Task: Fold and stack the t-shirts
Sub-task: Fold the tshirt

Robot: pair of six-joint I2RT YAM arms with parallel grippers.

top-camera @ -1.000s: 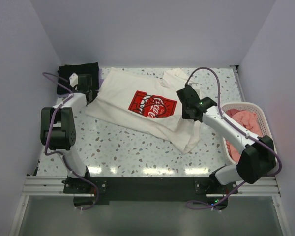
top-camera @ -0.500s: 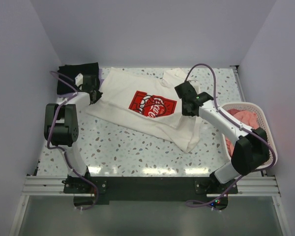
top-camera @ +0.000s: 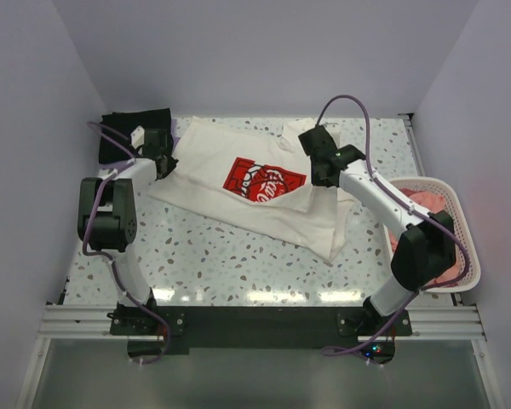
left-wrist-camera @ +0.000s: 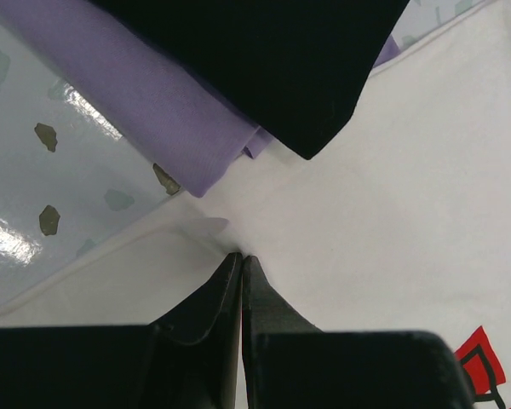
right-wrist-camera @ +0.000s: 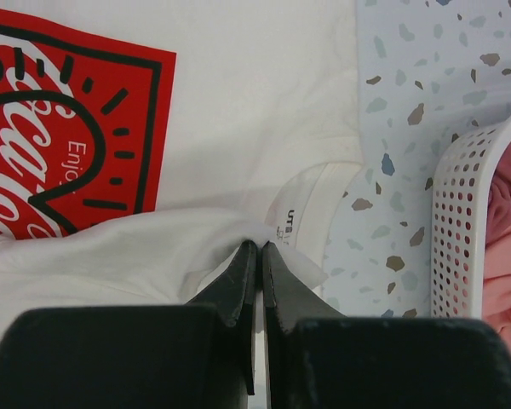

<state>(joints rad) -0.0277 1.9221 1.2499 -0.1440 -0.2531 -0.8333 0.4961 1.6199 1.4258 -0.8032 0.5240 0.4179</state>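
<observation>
At the cream-white tee's point(top-camera: 209, 170) two side edges sat my grippers, one each. Tee lay spread face-up on the speckled table point(top-camera: 238, 260), red square print point(top-camera: 263, 181) showing at its middle.

L gripper point(top-camera: 160, 162) was at the tee's left edge, at the bottom hem. Its fingers point(left-wrist-camera: 268, 311) were together w/ only a hairline slit btwn them, tips down on the cream cloth beside a small raised wrinkle. Couldn't tell if any cloth was actually caught in that slit.

R gripper point(top-camera: 321, 177) was on the tee's right side, just beside the print & near the collar. Its fingers point(right-wrist-camera: 230, 290) were clamped on a bunched ridge of cream cloth, w/ the neck label point(right-wrist-camera: 291, 217) right beyond the tips. Cloth on that side was drawn up into a fold running toward the tee's near-right corner.

Black tee point(top-camera: 134, 125) lay folded just off the cream tee's far-left corner, on top of the pale lavender tee point(left-wrist-camera: 153, 106). The lavender edge stuck out from under the black one & reached the cream cloth's edge in the L wrist view.

Salmon-pink tee point(top-camera: 423, 198) was well to the cream tee's right, heaped inside the white slatted basket point(top-camera: 422, 181), w/ bare table btwn basket & cream cloth.
</observation>
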